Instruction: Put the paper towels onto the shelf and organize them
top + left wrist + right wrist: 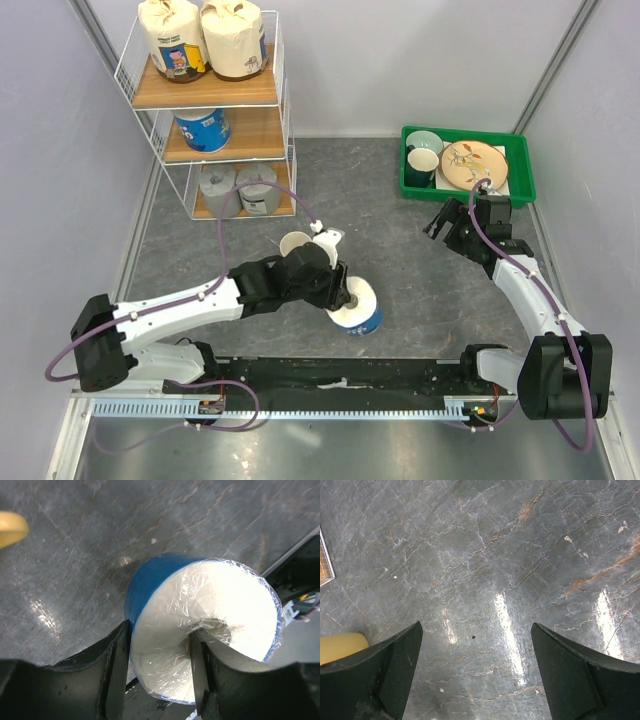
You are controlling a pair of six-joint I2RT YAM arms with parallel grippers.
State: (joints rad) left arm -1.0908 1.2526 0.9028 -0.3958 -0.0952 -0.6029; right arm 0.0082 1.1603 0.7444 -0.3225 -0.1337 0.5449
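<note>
- Top external: shows the left end effector [345, 297] clenched on the white-and-blue roll [362, 312], with the roll tilted right at its fingertips and low over the worktop [420, 300]. Cannot tell whether touching or just lifted.
- Places the shelf [262, 130] well ahead and to the left of that end effector. Shows the cream rolls [172, 40] on the top tier, a second white-and-blue roll [203, 128] on the middle tier with bare board beside it, and the grey rolls [218, 187] at the bottom.
- Finds the yellow mug [298, 245] just beside the left wrist, on the shelf side. Risks knocking the mug over with a low, straight carry toward the middle tier.
- Shows the right end effector [437, 222] released and holding nothing, well off to the right of the left one and just short of the green tray [470, 199].
- Left wrist: puts one of the fingers [117, 670] against the blue outer wrap and the other down inside the hollow core, pinching only the wall of the roll.
- Risks a slip or a swing on the lift, judging by the slick plastic wrap, the soft paper under it and the off-centre hold. Risks catching the wire front of the shelf with a drooping roll.
- Right wrist: confirms fingers spread wide over bare worktop, with only the mug and a wire corner of the shelf off to their left.
</note>
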